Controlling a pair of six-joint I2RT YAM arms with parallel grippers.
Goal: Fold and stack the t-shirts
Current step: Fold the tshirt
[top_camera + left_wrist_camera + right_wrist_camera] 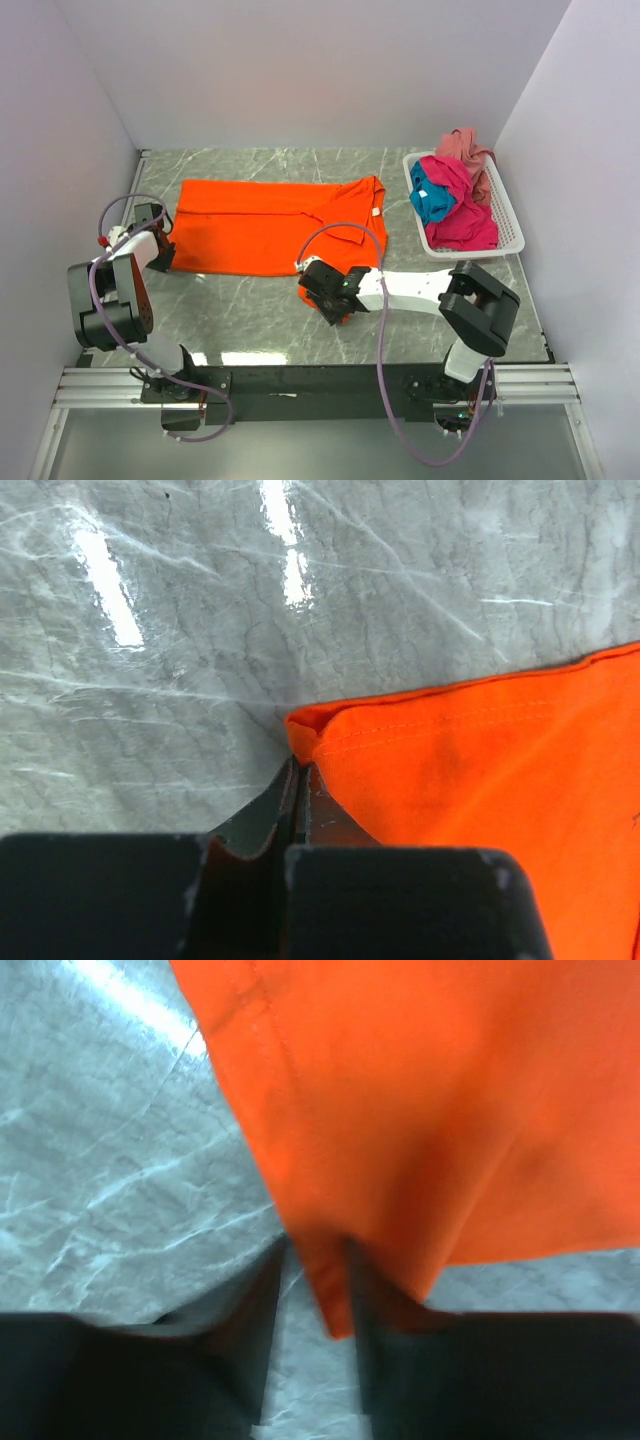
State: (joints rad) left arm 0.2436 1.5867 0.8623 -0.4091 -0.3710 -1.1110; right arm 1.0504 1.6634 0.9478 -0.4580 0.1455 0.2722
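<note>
Grey marbled desk [250,320] carries everything. The orange t-shirt [270,225] lies flat across its middle, long axis left to right, collar end toward the basket. It is spread wide, probably so both arms can reach one long edge at once. The white slatted basket [478,252] sits at the far right, well apart from the work area, and holds the waiting shirts in a heap: magenta t-shirt [465,225] on the near side, teal t-shirt [432,203] at the left wall, dusty pink t-shirt [468,148] spilling over the far rim. None of them is folded yet and no stack has been started. The right gripper [318,1260] is at the near right corner of the orange shirt, closing on it, with a tongue of cloth running down between the two dark fingers. The left gripper [298,770] is at the near left corner, jaws pressed to a thin dark slit where the hemmed corner puckers at the tips. I read this as a pinch on the hem. With the near left corner held and the near right about to be, the likely aim is to carry that edge over for a fold. Hard to make out: no caught cloth shows inside the left slit. The right wrist view is blurred, so the depth of its bite is unclear. From above, both grippers' fingertips are hidden by their own bodies. Sleeves cannot be traced. The basket heap hides the shape of each shirt.
</note>
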